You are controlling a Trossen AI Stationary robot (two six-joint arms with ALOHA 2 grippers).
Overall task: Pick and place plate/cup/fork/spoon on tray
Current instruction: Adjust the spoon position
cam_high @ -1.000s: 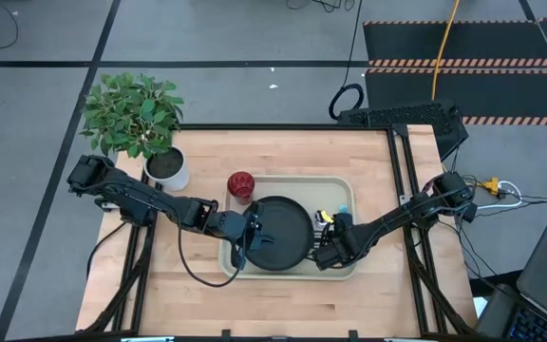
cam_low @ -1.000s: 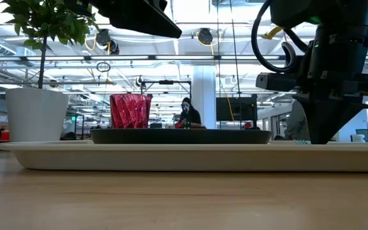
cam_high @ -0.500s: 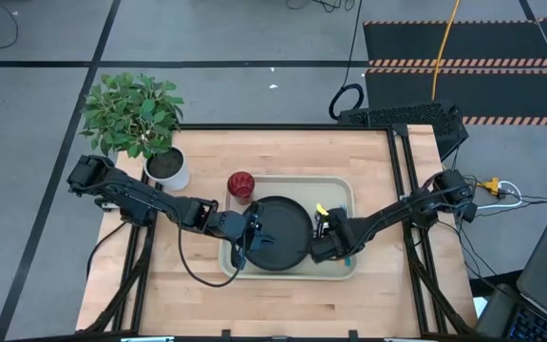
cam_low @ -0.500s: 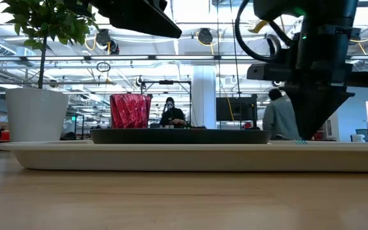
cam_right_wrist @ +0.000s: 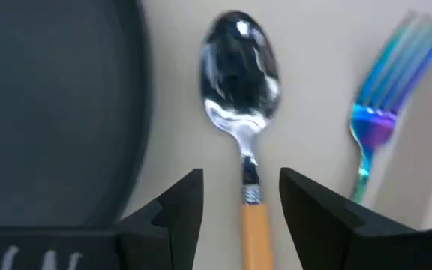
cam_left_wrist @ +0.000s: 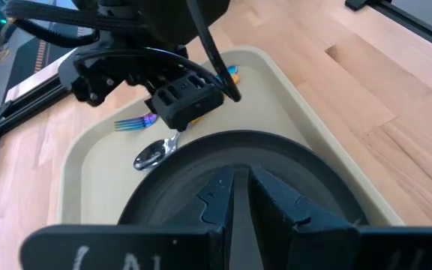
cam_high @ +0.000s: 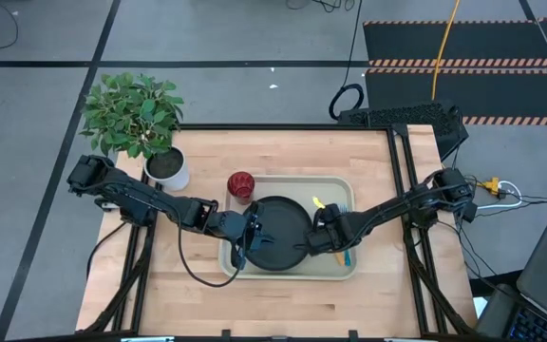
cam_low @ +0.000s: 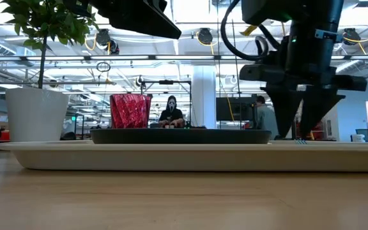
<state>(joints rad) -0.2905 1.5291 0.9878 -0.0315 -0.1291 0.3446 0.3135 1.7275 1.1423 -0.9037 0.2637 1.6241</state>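
Plate (cam_high: 280, 234), spoon (cam_right_wrist: 240, 82), fork (cam_right_wrist: 382, 105) on tray (cam_high: 335, 185); cup (cam_high: 241, 185) too.

Bright, even light — right-wrist blur

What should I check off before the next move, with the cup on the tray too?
1. Plate on tray: ok, it lies flat inside the rim.
2. Spoon on tray: ok, beside the plate.
3. Fork on tray: ok, next to the spoon.
4. Right hand free: ok, open, fingers either side of the spoon handle, not clamped.
5. Left hand free: ok, empty, its fingers sit close together over the plate.
6. Cup reachable: ok, upright in the tray's far left corner, nothing on top.
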